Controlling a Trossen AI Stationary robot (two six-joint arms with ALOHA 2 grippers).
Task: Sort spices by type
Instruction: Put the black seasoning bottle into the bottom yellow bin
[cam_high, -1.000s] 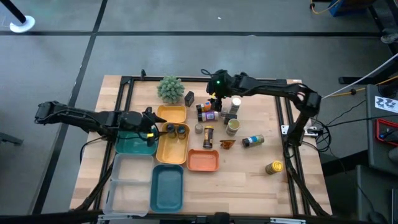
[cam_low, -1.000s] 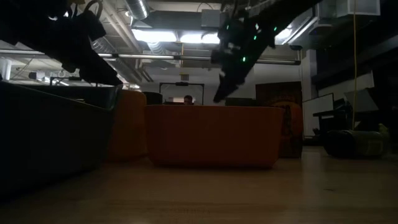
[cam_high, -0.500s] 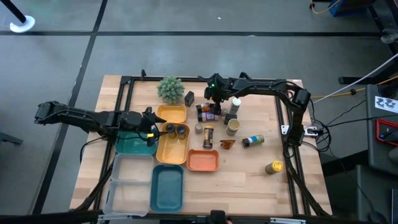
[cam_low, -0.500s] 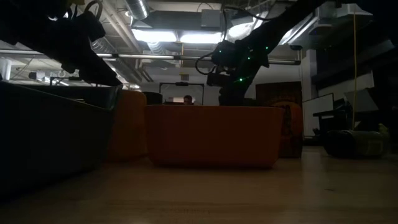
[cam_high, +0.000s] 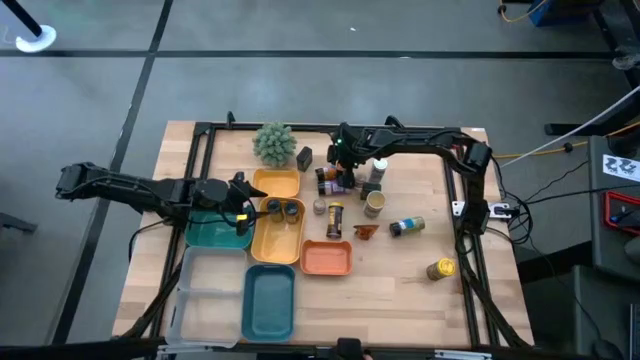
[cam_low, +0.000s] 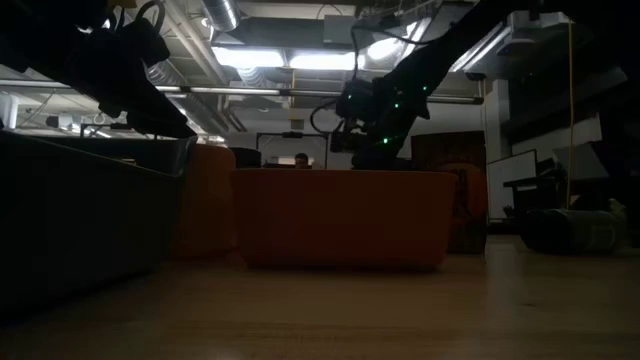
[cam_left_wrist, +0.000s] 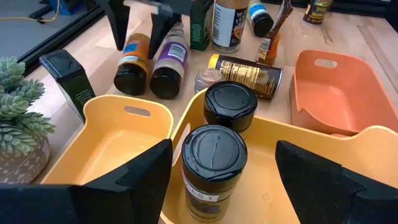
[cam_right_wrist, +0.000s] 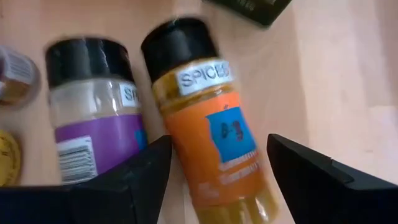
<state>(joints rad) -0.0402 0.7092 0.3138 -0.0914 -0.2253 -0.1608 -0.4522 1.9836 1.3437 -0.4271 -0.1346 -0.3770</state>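
Descending, right gripper (cam_right_wrist: 214, 180) has dropped over the lying orange-label jar (cam_right_wrist: 208, 124), fingers apart astride it; grab looks imminent. Left gripper (cam_left_wrist: 224, 180) waits, fingers apart, above yellow tray (cam_left_wrist: 367, 146).

Orange-labelled jar (cam_right_wrist: 217, 143), purple-labelled jar (cam_right_wrist: 93, 127), both black caps; yellow tray (cam_left_wrist: 134, 134); orange tray (cam_left_wrist: 336, 87).
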